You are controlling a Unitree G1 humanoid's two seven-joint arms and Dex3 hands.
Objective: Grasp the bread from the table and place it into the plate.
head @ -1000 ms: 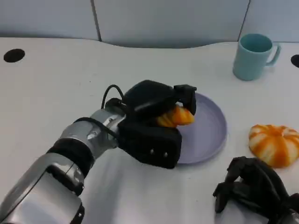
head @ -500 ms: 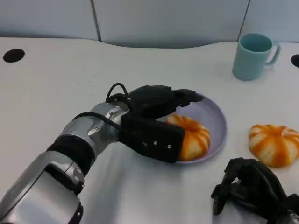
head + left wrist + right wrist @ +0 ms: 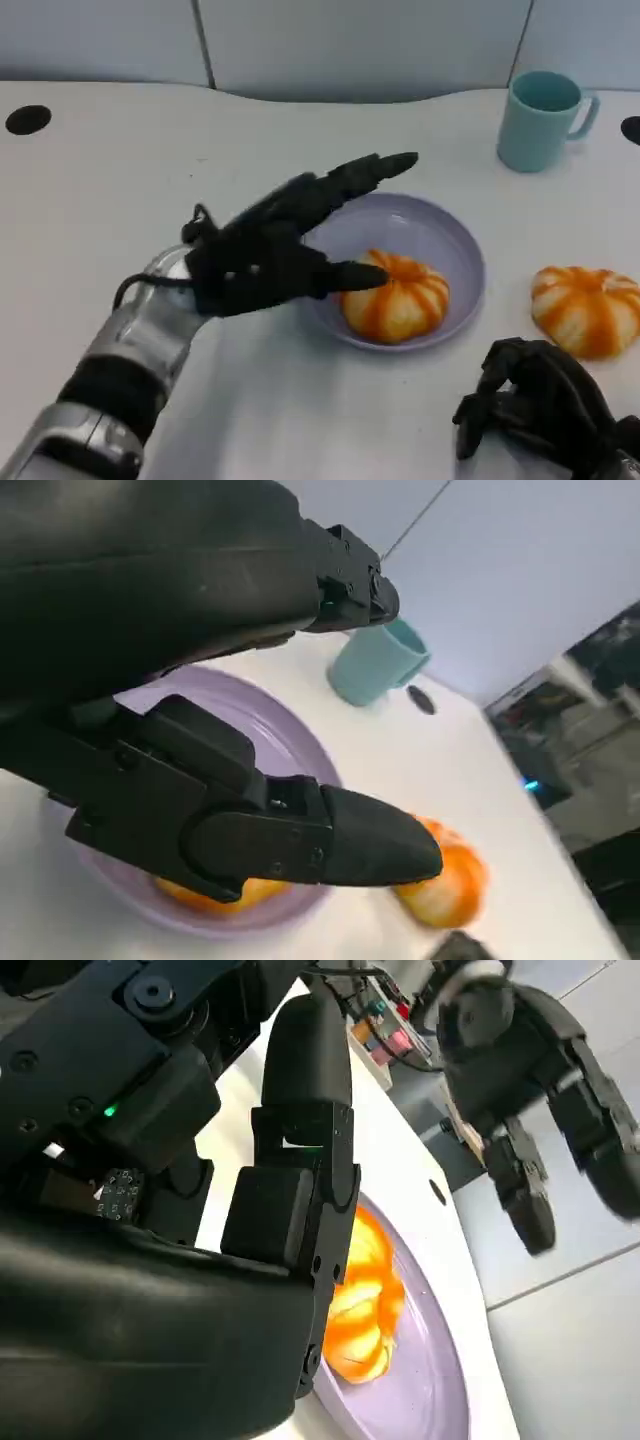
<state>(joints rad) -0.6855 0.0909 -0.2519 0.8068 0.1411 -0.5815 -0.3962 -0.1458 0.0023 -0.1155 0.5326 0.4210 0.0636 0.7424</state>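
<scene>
On the plate's point(image 3: 455, 300) left edge, the left hand point(image 3: 270, 255) has let go: a second ago its fingers were wrapped round the bread point(image 3: 397, 293) above the dish, half a second ago the bread was already down with the hand lying over it, and now the hand has drawn back toward the robot's left and lifted clear. That looks like the placing done; what is left is only to bring the arm away. The hand's fingers are spread and empty, the long ones stretched out over the plate's far left rim, the thumb point(image 3: 345, 276) pointing at the bread, close to it or just touching; the head view does not settle which. The silver forearm point(image 3: 130, 350) slants up from the lower left. The bread sits inside the plate, toward its near side, whole and upright. Right of the plate a second bread point(image 3: 588, 308) lies on the table, well apart from it, and the cup point(image 3: 540, 120) stands farther back. At the lower right the right hand point(image 3: 545, 410) rests low by the table edge, fingers curled in on nothing.
</scene>
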